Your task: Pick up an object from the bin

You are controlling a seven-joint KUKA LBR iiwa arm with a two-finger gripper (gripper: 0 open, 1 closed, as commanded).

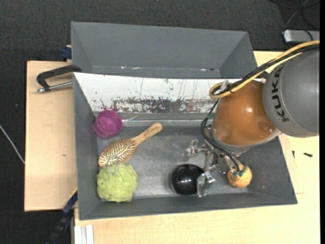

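- Gripper (209, 173): lower right of frame, below the arm's orange wrist cover (241, 118); whether the jaws are spread cannot be told.
- Glossy black ball (184, 180) just beside its left; small orange rounded thing (240, 177) right, partly hidden.
- Far left: pink plastic cup (107, 123), wooden hairbrush (127, 145), green mesh puff (117, 182).

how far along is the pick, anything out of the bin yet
Done: nothing lifted yet; the purple cup, wooden hairbrush, green mesh puff, black ball and small orange thing all lie on the bin floor. In hand: the tool is down in the near right part, between the ball and the orange thing. Whether it grips either I cannot tell. Left: a grasp and the lift out.
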